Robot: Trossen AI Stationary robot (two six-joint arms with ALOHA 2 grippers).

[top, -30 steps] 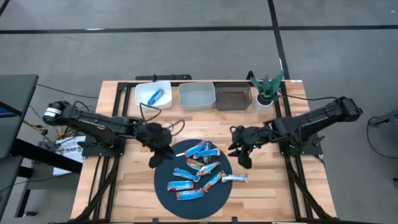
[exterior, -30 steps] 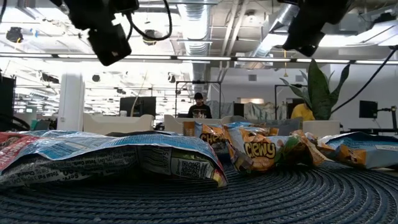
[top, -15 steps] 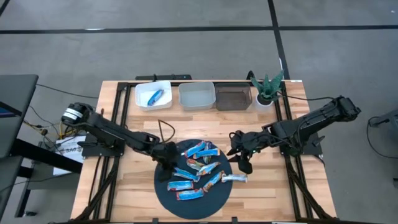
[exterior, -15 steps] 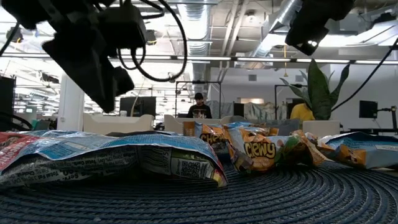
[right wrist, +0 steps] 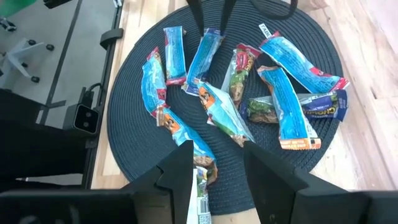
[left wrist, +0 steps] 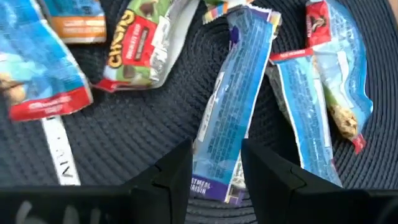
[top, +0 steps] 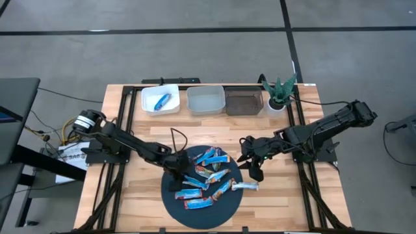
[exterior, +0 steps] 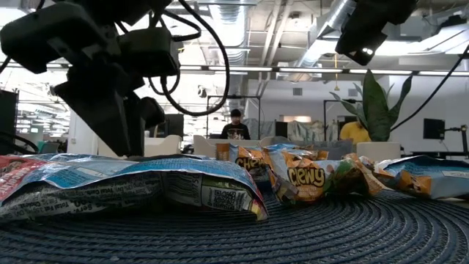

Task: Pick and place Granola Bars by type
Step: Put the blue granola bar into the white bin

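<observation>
Over mat [top: 170, 195]: left gripper [left wrist: 214, 163] lowered since a second ago, jaws part-open astride a blue bar [left wrist: 227, 106], nothing held. Pick imminent. Right gripper [right wrist: 216, 163] idle beside mat, part-open, empty.

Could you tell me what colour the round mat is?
Dark navy mat, woven; right wrist view.

About 9 flat wrapped Granola Bars [top: 205, 172], mostly blue, lie scattered on the dark round mat [top: 170, 195]; 1 blue bar [top: 161, 101] sits in the white bin [top: 147, 96].
</observation>
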